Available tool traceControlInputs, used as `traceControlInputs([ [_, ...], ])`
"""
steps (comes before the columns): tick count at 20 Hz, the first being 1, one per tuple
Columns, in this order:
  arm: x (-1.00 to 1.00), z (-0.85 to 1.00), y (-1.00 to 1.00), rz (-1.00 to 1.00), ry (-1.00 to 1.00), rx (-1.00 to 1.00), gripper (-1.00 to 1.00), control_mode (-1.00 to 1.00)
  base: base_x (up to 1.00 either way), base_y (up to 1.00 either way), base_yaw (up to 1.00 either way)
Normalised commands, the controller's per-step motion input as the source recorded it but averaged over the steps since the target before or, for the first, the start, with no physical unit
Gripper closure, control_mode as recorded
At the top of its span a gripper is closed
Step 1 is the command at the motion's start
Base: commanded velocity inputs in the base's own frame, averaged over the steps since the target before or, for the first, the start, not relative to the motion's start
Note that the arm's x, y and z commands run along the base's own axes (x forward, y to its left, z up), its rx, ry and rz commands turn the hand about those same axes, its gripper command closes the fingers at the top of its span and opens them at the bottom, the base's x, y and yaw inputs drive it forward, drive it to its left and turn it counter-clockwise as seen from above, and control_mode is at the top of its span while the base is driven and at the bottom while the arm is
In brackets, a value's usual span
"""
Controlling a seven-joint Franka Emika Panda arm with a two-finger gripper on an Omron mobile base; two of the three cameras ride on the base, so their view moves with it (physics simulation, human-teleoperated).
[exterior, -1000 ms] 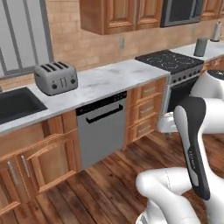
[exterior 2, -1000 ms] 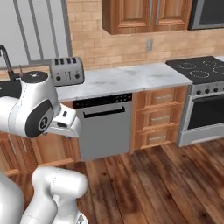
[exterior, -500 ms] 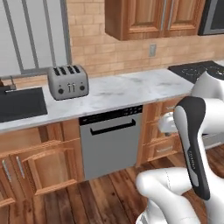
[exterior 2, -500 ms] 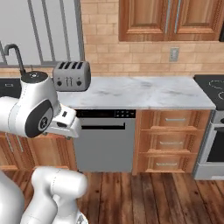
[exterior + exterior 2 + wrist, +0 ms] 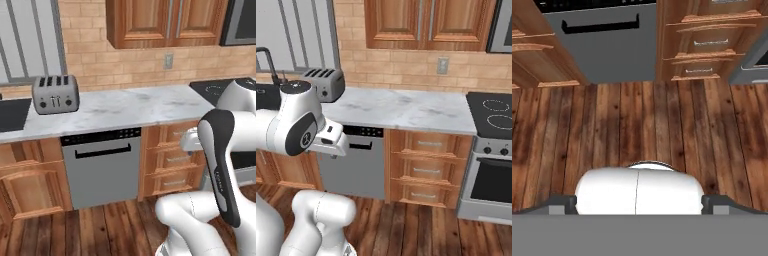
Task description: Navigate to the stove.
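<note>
End effector (image 5: 639, 209) over wood floor (image 5: 637, 125), grip state unclear, marble surface (image 5: 406, 107) carrying toaster (image 5: 55, 94), stove (image 5: 491, 155) at right, dishwasher (image 5: 102, 167) below.

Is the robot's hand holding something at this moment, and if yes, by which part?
Nothing is held. In the hand view the hand's two dark tips stand wide apart at the bottom, with a white rounded part of the robot and the brown wooden plank floor ahead of them.

I'm looking at a home kitchen. A marble counter (image 5: 406, 110) carries a toaster (image 5: 55, 94), with a dishwasher (image 5: 103, 167), stove (image 5: 491, 150) and wooden cabinets (image 5: 428, 22) around it.
</note>
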Motion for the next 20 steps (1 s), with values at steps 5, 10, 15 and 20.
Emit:
traceControlInputs([
  [5,0.00,0.00,0.00,0.00,0.00,0.00,-1.00,1.00,0.00,-1.00,0.21],
  [10,0.00,0.00,0.00,0.00,0.00,0.00,-1.00,1.00,0.00,-1.00,0.17],
  [15,0.00,0.00,0.00,0.00,0.00,0.00,-1.00,1.00,0.00,-1.00,0.11],
  [20,0.00,0.00,0.00,0.00,0.00,0.00,-1.00,1.00,0.11,-1.00,0.10],
])
